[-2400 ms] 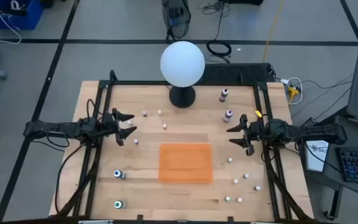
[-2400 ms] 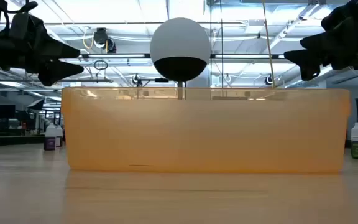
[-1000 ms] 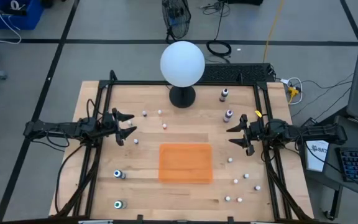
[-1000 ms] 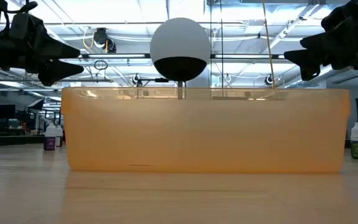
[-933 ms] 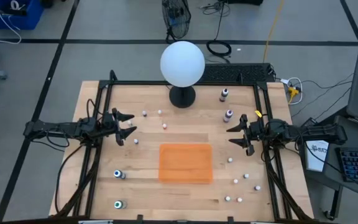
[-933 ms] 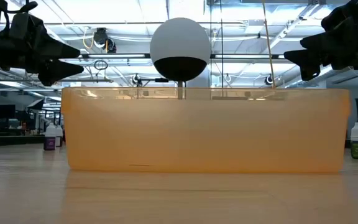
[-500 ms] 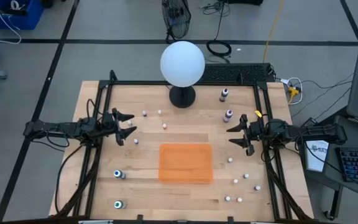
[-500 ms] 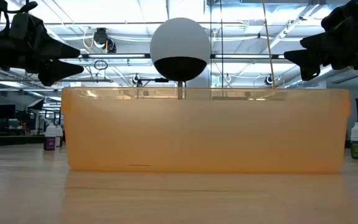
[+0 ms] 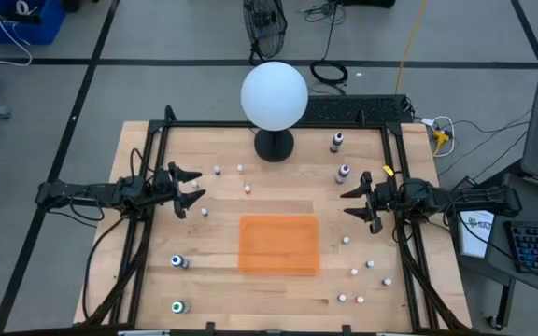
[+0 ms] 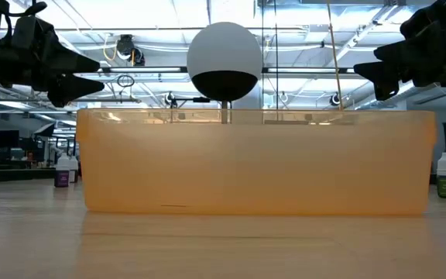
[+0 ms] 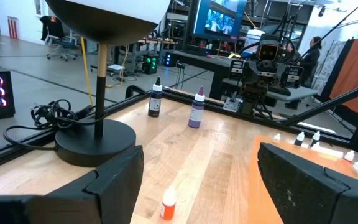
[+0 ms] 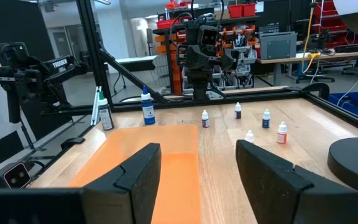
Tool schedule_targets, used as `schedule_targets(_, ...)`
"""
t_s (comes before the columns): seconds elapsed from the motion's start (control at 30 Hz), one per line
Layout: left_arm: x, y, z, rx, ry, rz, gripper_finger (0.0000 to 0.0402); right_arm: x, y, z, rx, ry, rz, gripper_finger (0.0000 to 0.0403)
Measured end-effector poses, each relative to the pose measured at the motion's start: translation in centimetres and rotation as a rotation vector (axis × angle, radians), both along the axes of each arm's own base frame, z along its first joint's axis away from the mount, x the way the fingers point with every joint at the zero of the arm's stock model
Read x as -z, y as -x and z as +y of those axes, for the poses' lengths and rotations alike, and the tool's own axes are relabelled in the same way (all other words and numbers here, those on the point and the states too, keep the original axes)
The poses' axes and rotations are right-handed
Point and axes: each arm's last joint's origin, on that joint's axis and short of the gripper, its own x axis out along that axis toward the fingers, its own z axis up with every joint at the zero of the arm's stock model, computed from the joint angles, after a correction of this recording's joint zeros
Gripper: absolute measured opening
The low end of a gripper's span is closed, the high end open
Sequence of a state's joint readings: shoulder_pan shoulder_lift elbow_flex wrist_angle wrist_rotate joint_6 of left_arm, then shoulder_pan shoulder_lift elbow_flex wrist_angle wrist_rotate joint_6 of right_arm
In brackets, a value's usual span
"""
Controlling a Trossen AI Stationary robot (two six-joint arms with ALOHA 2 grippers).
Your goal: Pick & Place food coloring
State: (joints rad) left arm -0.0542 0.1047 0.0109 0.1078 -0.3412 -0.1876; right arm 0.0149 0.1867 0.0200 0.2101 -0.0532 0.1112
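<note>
Near edge of table: in the high view, a green bottle [image 9: 177, 306] stands at the lower left and a blue bottle [image 9: 178, 262] just above it, both fairly large, with caps of the same colours. At the lower right a loose cluster of tiny white-capped bottles [image 9: 361, 273] is scattered on the bare wood.

Orange mat [image 9: 279, 245]: flat rectangle at the lower centre of the high view, with no bottle on it. In the low view it fills the middle of the frame as a wide orange band [image 10: 254, 161].

Left gripper [image 9: 191, 189]: at the left of the high view, above the wood, fingers spread with nothing between them. A tiny bottle [image 9: 204, 212] stands just below and right of its tips. In the left wrist view the two dark fingers [image 11: 114, 180] stand wide apart, and an orange-bodied dropper [image 11: 168, 205] sits on the wood between them.

Right gripper [image 9: 354, 198]: at the right of the high view, level with the left one, fingers parted and holding nothing. In the right wrist view its fingers [image 12: 138, 174] frame the mat's edge and bare wood.

Mid-table food coloring: three tiny white-capped bottles [image 9: 240, 169] sit left of centre, above the mat, well apart from each other.

Purple bottles: two taller, darker droppers, one [image 9: 344, 174] just above the right gripper and one [image 9: 336, 142] nearer the upper right corner of the table. The left wrist view shows them upright, one purple [image 11: 196, 109] and one near black [image 11: 155, 99].

White globe [image 9: 274, 95]: on a black base [image 9: 274, 145] at the top centre of the table.
</note>
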Motion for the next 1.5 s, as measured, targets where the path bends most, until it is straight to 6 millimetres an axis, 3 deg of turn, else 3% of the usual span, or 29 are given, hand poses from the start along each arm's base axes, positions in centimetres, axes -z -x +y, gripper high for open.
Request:
schedule_targets(0.23, 0.0, 0.0, 0.0, 0.000, 0.000, 0.000, 0.0310, 0.0, 0.0, 0.0, 0.009, 0.000, -0.004, 0.0197)
schedule_targets(0.37, 0.0, 0.0, 0.0, 0.000, 0.000, 0.000, 0.0310, -0.8, 0.0, -0.3, 0.107, -0.042, -0.078, 0.0197)
schedule_targets(0.5, 0.0, 0.0, 0.0, 0.000, 0.000, 0.000, 0.0310, -0.7, 0.0, -0.3, 0.094, -0.145, -0.072, 0.0196)
schedule_targets(0.97, 0.0, 0.0, 0.0, 0.000, 0.000, 0.001, 0.0310, -1.6, 0.1, -0.3, 0.094, -0.156, -0.147, 0.0195)
schedule_targets(1.03, 0.0, 0.0, 0.0, 0.000, 0.000, 0.000, 0.0310, -1.0, -0.1, -0.3, 0.108, -0.130, 0.045, 0.0193)
schedule_targets(1.17, 0.0, 0.0, 0.0, 0.000, 0.000, 0.000, 0.0310, -5.8, -0.4, -0.3, 0.149, -0.146, 0.277, 0.0190)
schedule_targets(1.33, 0.0, 0.0, 0.0, 0.000, 0.000, 0.003, 0.0310, -8.6, -2.4, 0.2, 0.219, -0.246, 0.773, 0.0189)
schedule_targets(1.5, 0.0, 0.0, 0.0, 0.000, 0.000, 0.000, 0.0310, -8.2, -5.9, 1.6, 0.300, -0.292, 1.220, 0.0189)
